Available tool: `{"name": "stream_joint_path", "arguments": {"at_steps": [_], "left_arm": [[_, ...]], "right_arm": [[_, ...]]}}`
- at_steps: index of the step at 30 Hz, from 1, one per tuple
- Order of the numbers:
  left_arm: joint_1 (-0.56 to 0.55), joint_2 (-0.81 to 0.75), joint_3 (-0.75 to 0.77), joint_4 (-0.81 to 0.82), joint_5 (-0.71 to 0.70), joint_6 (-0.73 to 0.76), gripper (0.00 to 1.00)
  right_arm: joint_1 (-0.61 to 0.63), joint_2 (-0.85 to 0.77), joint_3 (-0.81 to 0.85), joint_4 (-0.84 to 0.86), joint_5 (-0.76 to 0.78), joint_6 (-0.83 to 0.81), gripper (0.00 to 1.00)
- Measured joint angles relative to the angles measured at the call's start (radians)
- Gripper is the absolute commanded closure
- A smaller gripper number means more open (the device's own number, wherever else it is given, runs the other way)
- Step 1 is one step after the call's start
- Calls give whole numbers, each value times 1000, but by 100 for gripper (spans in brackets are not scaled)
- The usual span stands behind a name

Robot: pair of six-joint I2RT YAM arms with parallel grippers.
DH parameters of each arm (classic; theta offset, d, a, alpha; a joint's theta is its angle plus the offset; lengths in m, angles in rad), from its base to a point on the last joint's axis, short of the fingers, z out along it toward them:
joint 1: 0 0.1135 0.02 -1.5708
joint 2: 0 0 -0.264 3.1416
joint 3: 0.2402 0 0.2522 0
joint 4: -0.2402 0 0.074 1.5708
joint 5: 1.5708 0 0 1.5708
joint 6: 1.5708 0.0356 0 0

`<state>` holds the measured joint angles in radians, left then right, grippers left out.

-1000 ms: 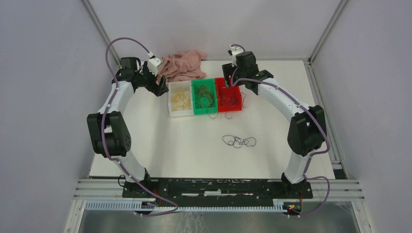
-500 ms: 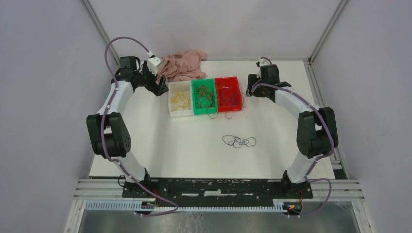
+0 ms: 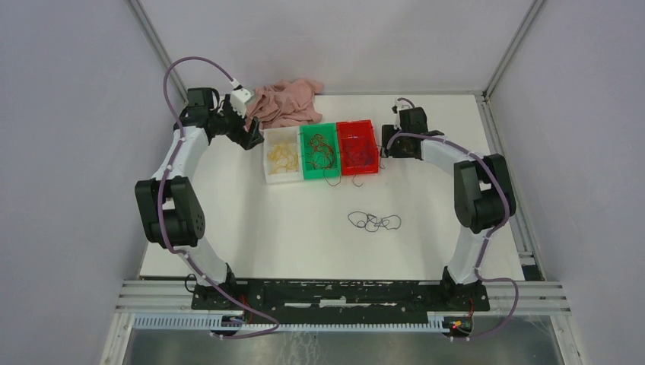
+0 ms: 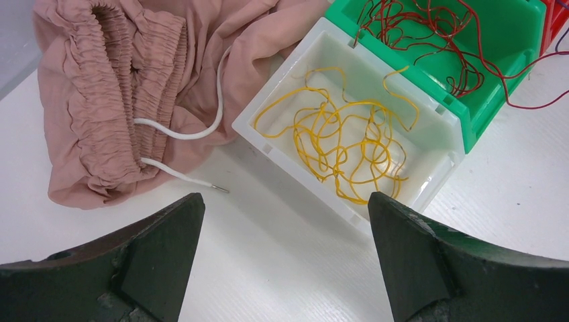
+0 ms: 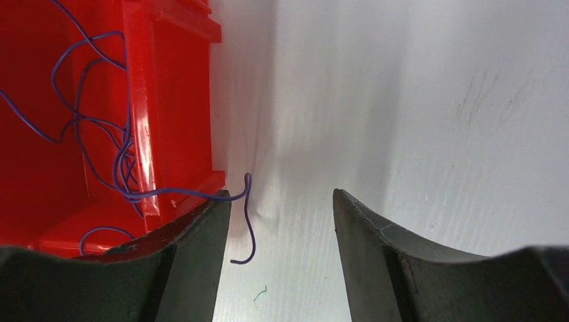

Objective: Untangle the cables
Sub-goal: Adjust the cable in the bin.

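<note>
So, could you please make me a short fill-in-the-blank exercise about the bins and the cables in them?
1. The yellow cables lie in the bin coloured ____.
2. The cables in the red bin are ____.
3. The green bin stands ____ the other two bins.
Missing words: white; purple; between.

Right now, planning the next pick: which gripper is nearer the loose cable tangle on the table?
Right. The right gripper is beside the red bin, beyond the tangle; the left gripper is by the white bin, farther.
</note>
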<state>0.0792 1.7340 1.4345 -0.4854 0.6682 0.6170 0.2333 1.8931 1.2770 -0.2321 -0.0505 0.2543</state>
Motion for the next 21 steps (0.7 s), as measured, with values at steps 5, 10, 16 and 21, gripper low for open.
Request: {"name": "stream_joint_path", "arguments": {"at_steps": [5,10,16,21], "left_arm": [[0,0,0,0,9,0,1],[0,-2,0,0,23,0,1],[0,-8,0,1,40,0,1],[0,-11,0,1,44,0,1]], "right_arm": [[1,36,0,35,-19,14,44],[13,86,11,64,-21,42,64],[22,99,11,100,-18,83,95],[22,98,7,135,-13,111,100]]}}
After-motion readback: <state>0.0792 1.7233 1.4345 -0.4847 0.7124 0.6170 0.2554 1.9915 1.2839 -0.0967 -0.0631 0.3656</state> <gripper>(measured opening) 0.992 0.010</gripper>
